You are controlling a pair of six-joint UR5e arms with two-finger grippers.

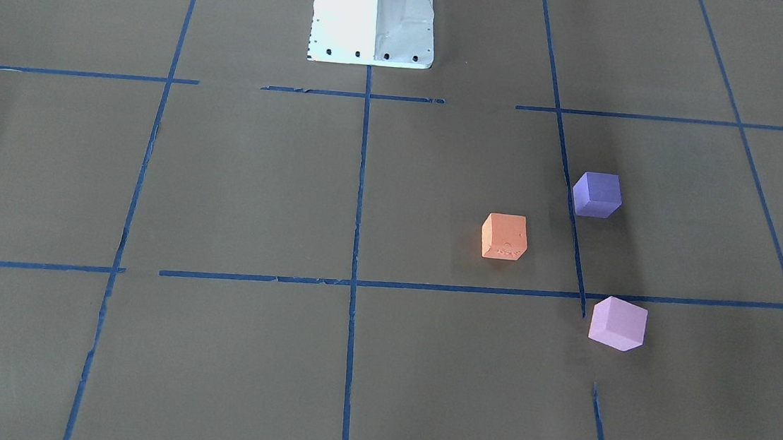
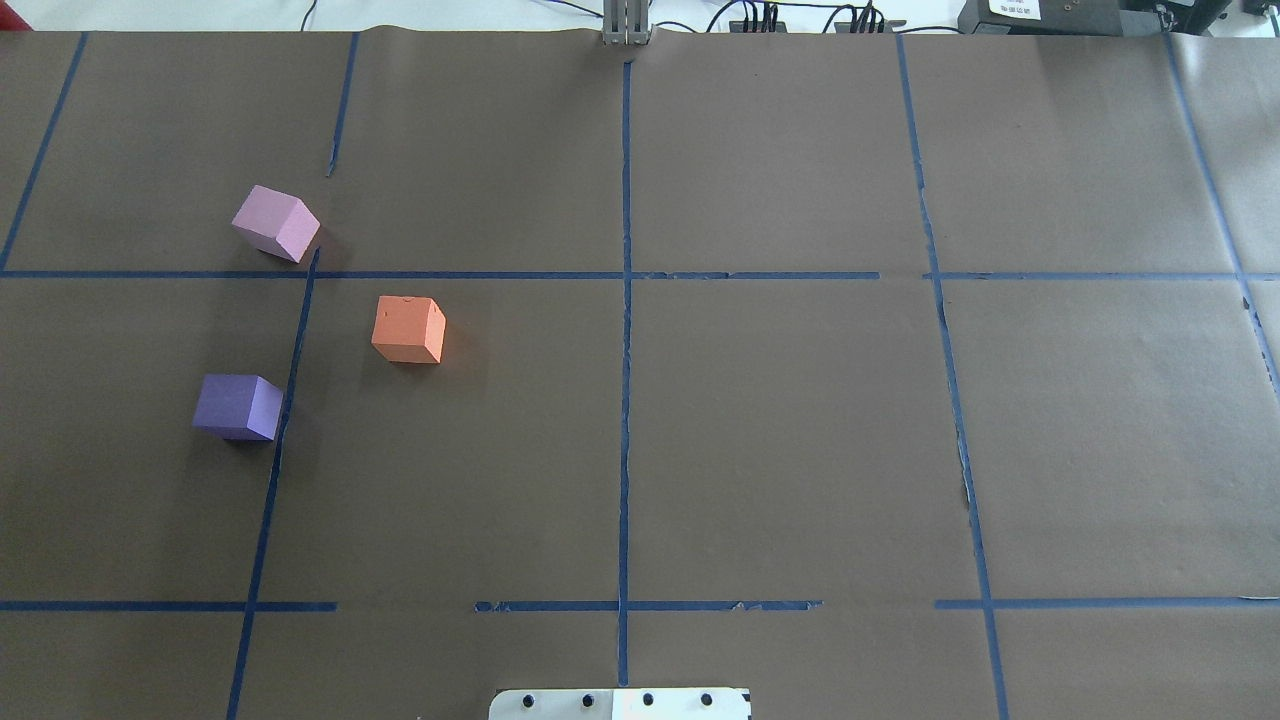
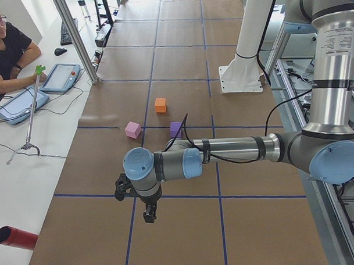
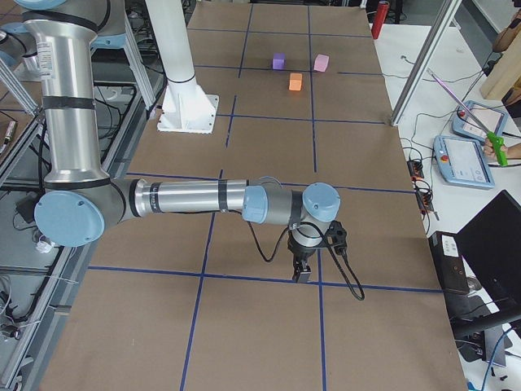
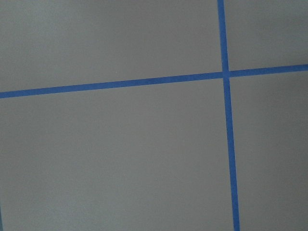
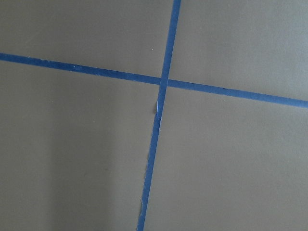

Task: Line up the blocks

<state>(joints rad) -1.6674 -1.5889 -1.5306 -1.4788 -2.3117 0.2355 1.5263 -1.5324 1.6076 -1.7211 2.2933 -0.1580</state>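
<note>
The orange block (image 2: pixel 408 329), the purple block (image 2: pixel 238 407) and the pink block (image 2: pixel 275 223) sit on the robot's left half of the table (image 2: pixel 800 450), apart from one another in a loose triangle, not in a row. In the overhead view the pink block is farthest from the robot, with its corner at a crossing of the blue tape lines (image 2: pixel 625 400). The purple block is nearest the robot, just left of the same long tape line. The orange block lies to the right of that line, between the other two in depth.

The left gripper (image 3: pixel 149 214) points down over the table's left end, well apart from the blocks. The right gripper (image 4: pixel 302 273) points down near the table's right end. Whether either is released or clenched I cannot tell. Both wrist cameras show only brown paper and tape crossings. The white base plate (image 2: pixel 620 704) stands at the table's near edge.
</note>
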